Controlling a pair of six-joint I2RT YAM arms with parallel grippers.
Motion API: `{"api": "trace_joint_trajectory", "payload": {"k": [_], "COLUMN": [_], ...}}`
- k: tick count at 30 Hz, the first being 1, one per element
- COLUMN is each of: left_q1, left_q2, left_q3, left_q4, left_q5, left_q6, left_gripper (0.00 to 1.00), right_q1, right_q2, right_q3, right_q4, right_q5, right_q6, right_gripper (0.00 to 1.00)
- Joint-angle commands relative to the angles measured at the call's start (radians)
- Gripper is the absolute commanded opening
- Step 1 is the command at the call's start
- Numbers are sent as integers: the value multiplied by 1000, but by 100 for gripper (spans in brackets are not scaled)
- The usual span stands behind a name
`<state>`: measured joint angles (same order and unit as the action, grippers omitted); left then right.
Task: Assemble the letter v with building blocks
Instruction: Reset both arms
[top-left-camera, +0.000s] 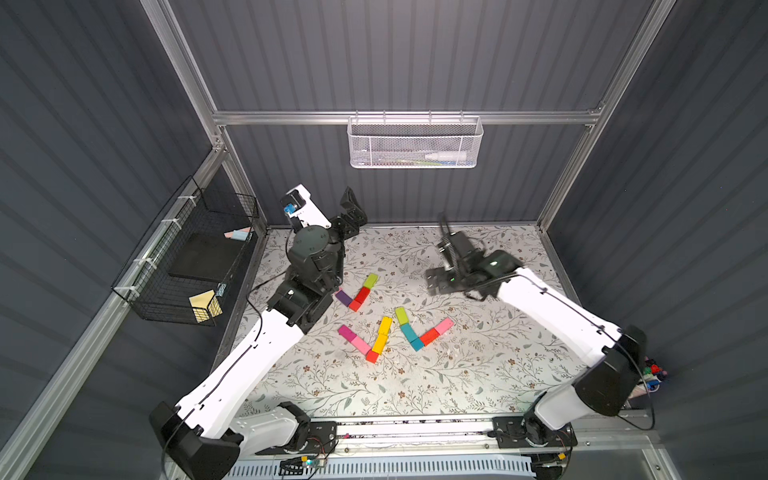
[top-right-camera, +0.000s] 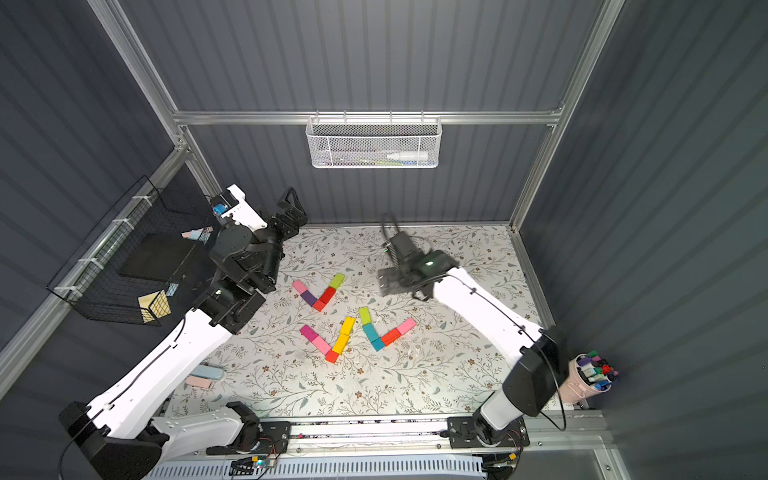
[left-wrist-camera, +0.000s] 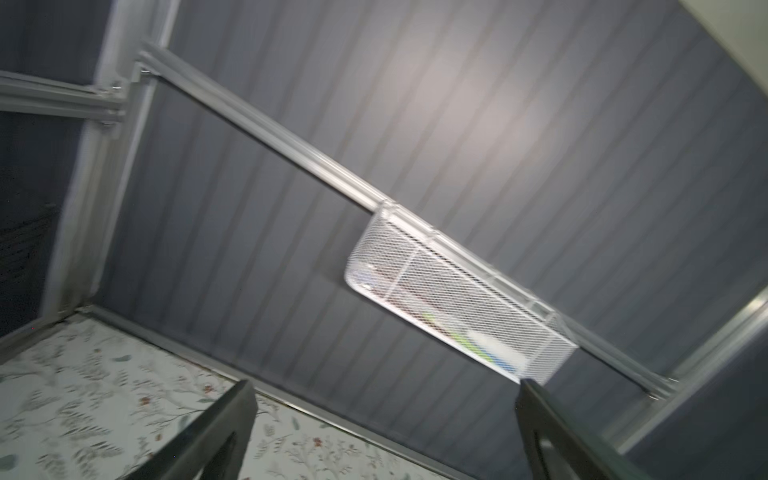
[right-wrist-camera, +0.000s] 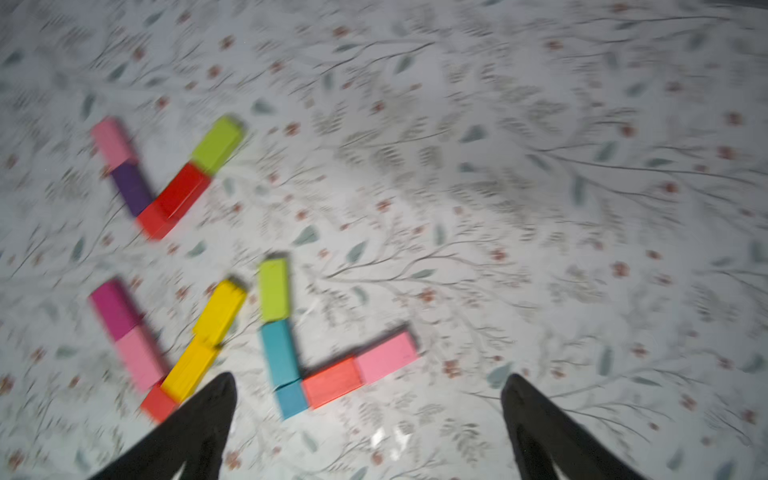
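Left end effector (left-wrist-camera: 385, 384) agape toward back wall (left-wrist-camera: 540, 124); right end effector (right-wrist-camera: 370, 378) agape, aloft near building blocks (right-wrist-camera: 279, 351).

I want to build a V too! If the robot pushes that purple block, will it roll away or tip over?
Probably neither: the purple block has flat faces and lies low on its long side, so it should slide. It looks solid, likely stiff. Pushing it would probably nudge the pink block touching its end.
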<state>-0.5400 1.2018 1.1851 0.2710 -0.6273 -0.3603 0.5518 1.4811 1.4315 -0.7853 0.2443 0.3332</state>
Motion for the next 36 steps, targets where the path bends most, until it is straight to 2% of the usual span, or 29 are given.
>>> {"api": "trace_joint_trajectory", "payload": {"k": [1, 3, 4, 6, 8, 10, 12, 15, 17, 19, 21, 23, 25, 26, 27, 28, 29, 30, 31, 32, 34, 35, 36], "left_q1": [141, 249, 282, 295, 319, 355, 361, 425, 485, 534, 573, 606, 606, 606, 599, 575, 553, 530, 509, 502, 502, 502, 502], "left_q2": [42, 103, 127, 141, 140, 152, 203, 315, 381, 405, 338, 323, 345, 390, 427, 455, 525, 516, 495, 531, 507, 527, 516], "left_q3": [-173, -245, -279, -358, -431, -470, -480, -441, -475, -578, -670, -735, -753, -784, -791, -784, -772, -749, -712, -717, -699, -709, -698], "left_q4": [384, 478, 522, 644, 762, 818, 843, 778, 813, 956, 1070, 1180, 1251, 1363, 1415, 1416, 1493, 1444, 1335, 1386, 1298, 1367, 1324], "left_q5": [-31, 54, 54, 5, 12, 60, 101, 316, 414, 420, 379, 397, 421, 443, 461, 482, 441, 460, 465, 451, 468, 462, 460], "left_q6": [64, 46, 66, 166, 246, 326, 439, 423, 364, 320, 293, 244, 214, 221, 268, 281, 338, 364, 359, 397, 368, 371, 364], "left_gripper": [100, 100, 100, 100, 100, 99, 99, 99, 99, 100, 100, 99, 99, 100, 100, 100, 100, 100, 100, 100, 100, 100, 100], "right_q1": [-231, -299, -312, -355, -439, -550, -623, -630, -631, -631, -628, -614, -555, -518, -469, -458, -465, -478, -479, -480, -479, -480, -480], "right_q2": [-136, -197, -220, -246, -250, -226, -170, -54, -9, -8, -16, -16, -18, -6, 3, 9, 7, 3, 9, 9, 6, 4, 4], "right_q3": [-149, -281, -353, -463, -507, -553, -576, -584, -606, -701, -796, -830, -856, -917, -967, -989, -1001, -1001, -1003, -1003, -1004, -1005, -1006], "right_q4": [177, 313, 400, 512, 522, 572, 616, 708, 759, 921, 1086, 1161, 1223, 1370, 1482, 1536, 1535, 1502, 1515, 1517, 1511, 1512, 1512], "right_q5": [64, 182, 284, 390, 364, 244, 183, 156, 162, 123, 62, -1, -10, -40, 42, 56, 20, -32, -33, -32, -34, -34, -34], "right_q6": [6, -26, -60, -101, -50, -12, 35, -67, -60, -77, -80, -112, -189, -275, -336, -341, -330, -306, -312, -316, -312, -312, -312], "right_gripper": [99, 99, 99, 99, 99, 99, 99, 99, 99, 99, 99, 99, 99, 99, 99, 99, 99, 99, 99, 99, 99, 99, 99]}}
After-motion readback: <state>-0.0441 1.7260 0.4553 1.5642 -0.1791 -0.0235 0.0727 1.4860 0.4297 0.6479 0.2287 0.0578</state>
